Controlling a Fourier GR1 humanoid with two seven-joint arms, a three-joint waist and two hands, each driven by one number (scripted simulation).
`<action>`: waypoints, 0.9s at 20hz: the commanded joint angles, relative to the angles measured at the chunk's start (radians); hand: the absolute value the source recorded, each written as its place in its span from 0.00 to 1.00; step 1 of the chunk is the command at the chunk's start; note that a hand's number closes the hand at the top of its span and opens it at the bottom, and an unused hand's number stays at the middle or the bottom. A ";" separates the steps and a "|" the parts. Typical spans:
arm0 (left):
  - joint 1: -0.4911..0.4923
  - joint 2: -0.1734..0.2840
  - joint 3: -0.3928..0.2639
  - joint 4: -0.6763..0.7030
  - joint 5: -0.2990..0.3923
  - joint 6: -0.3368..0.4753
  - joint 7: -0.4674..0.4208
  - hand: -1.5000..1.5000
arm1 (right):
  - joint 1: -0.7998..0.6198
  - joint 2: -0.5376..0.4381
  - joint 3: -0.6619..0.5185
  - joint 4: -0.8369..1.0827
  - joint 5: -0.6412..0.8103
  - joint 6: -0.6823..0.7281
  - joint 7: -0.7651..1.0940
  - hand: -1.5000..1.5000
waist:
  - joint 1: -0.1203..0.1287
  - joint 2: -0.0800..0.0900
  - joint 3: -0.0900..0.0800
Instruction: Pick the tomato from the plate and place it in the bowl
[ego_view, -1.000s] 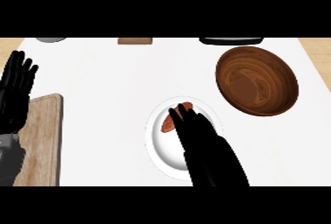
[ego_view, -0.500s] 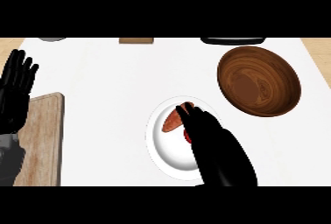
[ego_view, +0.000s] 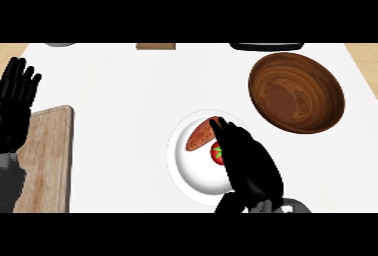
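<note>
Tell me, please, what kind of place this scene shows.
Most likely a kitchen counter set for food preparation. A white plate holds a tomato and a brown piece of food, a wooden bowl stands beside it, and a wooden cutting board lies at the left.

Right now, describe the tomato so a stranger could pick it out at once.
Find the white plate at the counter's near middle, down-left of the wooden bowl. The tomato lies on its right side, half hidden under the right hand. It is the small bright red thing with a green top; the food beside it is longer and brown-orange.
</note>
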 joint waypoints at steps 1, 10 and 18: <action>0.006 -0.032 -0.032 -0.082 -0.049 0.055 0.045 0.50 | 0.043 0.017 0.016 0.050 0.055 -0.002 0.052 0.00 | 0.001 -0.001 0.001; -0.061 -0.055 0.017 0.029 -0.072 0.003 0.016 0.50 | 0.058 0.046 -0.055 0.159 0.135 -0.045 -0.169 0.00 | -0.001 0.001 0.001; -0.030 -0.072 0.016 -0.049 -0.094 -0.006 0.069 0.50 | 0.024 0.056 -0.133 0.240 0.148 -0.019 -0.238 0.00 | 0.003 0.000 0.001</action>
